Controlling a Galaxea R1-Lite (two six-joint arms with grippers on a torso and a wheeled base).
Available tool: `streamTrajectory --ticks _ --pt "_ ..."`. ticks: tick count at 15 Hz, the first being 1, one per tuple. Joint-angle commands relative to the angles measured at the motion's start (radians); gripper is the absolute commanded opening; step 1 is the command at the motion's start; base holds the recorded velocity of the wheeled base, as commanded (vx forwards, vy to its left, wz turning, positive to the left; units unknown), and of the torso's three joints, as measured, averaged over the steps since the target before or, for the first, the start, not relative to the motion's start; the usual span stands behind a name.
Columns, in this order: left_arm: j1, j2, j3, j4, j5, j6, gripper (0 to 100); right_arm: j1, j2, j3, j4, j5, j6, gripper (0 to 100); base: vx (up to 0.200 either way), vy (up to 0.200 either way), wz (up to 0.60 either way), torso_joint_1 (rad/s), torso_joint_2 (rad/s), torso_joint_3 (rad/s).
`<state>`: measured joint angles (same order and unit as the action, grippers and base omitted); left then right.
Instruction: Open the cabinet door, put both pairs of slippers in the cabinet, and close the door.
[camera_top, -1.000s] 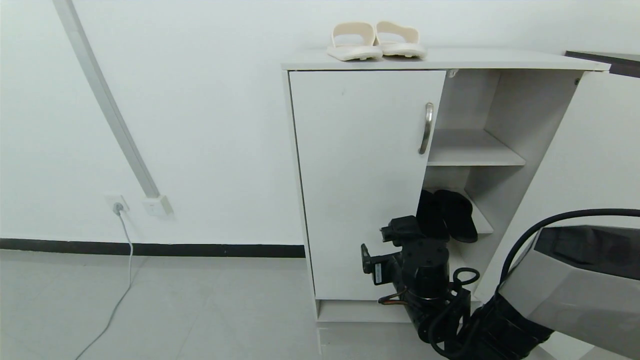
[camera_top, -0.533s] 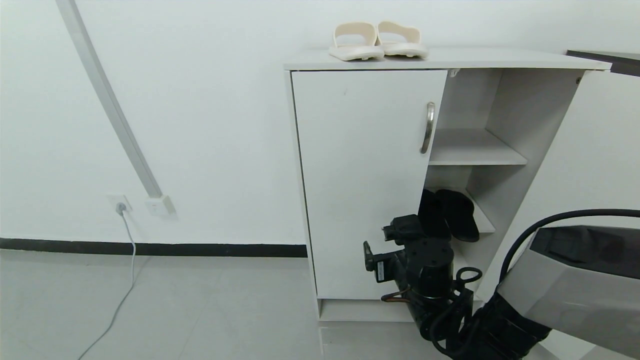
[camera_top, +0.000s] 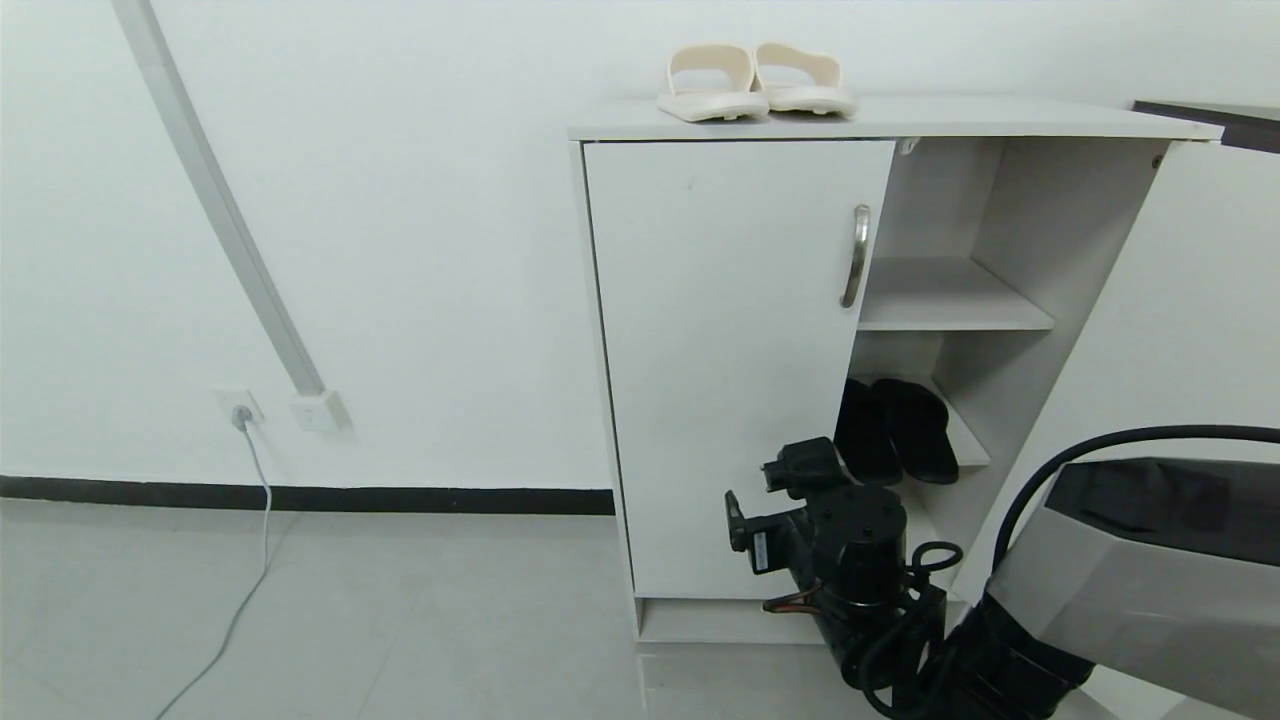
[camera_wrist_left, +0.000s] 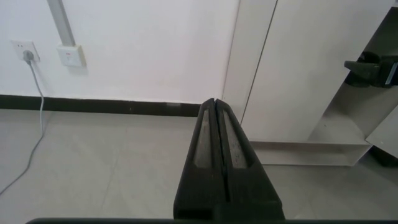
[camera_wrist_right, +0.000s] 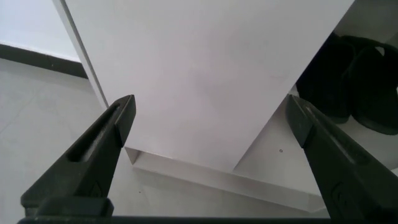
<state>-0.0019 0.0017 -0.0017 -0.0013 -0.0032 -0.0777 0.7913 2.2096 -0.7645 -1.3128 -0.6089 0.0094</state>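
Head view: right jaws low centre-right of frame, spread wide, empty, just before bottom of closed left door (camera_top: 725, 370). Left jaws pressed together, holding nothing, above grey floor (camera_wrist_left: 112, 162). Right door (camera_top: 1180, 300) swung open at right edge. Black slippers (camera_top: 900, 430) on second shelf down inside cabinet (camera_top: 900, 118), centre-right. Cream slippers (camera_top: 755, 82) atop cabinet, upper centre.

Room above upper shelf (camera_top: 950, 300); black slippers (camera_top: 900, 432) on lower shelf (camera_top: 968, 452); left door (camera_top: 730, 370) shut.
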Motion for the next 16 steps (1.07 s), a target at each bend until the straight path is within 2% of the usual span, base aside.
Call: streamTrajectory --ticks 1,5,9,16 --pt "0.0 0.001 0.0 0.0 0.0 0.001 0 0.0 0.007 -0.003 0.0 0.0 0.0 100 0.0 0.0 0.0 0.0 0.0 0.0" --pt "0.0 0.001 0.0 0.0 0.0 0.001 0 -0.001 0.012 -0.003 0.0 0.0 -0.005 100 0.0 0.0 0.0 0.01 -0.18 -0.293" --pt "0.0 0.001 0.0 0.0 0.0 0.001 0 -0.001 0.012 -0.001 0.0 0.0 -0.006 100 0.0 0.0 0.0 0.055 -0.53 -0.365" --pt "-0.001 0.001 0.0 0.0 0.0 0.001 0 -0.004 0.015 -0.003 0.0 0.0 -0.006 100 0.0 0.0 0.0 0.133 -0.47 -0.334"
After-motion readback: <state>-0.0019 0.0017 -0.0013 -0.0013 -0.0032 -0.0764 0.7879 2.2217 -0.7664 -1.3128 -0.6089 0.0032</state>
